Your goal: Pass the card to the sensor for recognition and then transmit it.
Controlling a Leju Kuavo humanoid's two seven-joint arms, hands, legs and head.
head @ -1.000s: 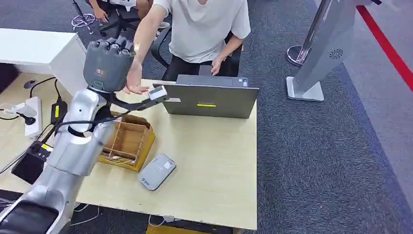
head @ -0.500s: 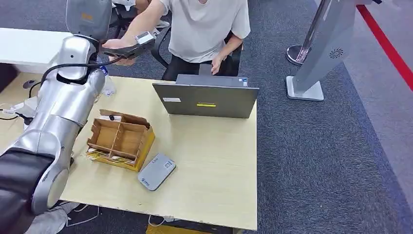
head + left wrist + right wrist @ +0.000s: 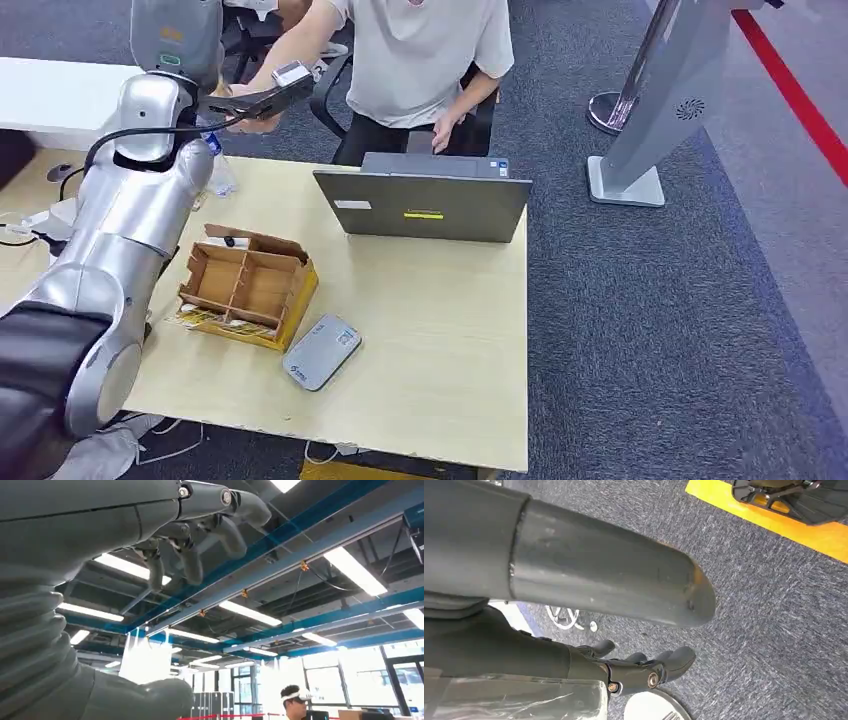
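Up went the left arm over that last second, from low above the cardboard box [image 3: 248, 287] to high beyond the far edge of the table [image 3: 430, 330], and by this moment it had nearly stopped, lifting only a touch more in the final half second. With it travelled the left hand [image 3: 262, 93], its dark fingers open and well apart from the thumb, with no card pinched between them. That person's hand [image 3: 245, 112] was raised right under the robot's fingers, touching or all but touching them; from the head view I could not tell whether it had taken hold of the card yet. From the wrist camera the left hand's fingers looked curled inward against the ceiling lights but well apart from the thumb, not in a pinch. Back on the table the grey card reader [image 3: 321, 351] lay just beside the box, well apart from the card, so my read was that the scanning step was over and the handover was the step in hand. Down by the carpet hung the right hand [image 3: 634, 667], its fingers curled in, with nothing visibly in them
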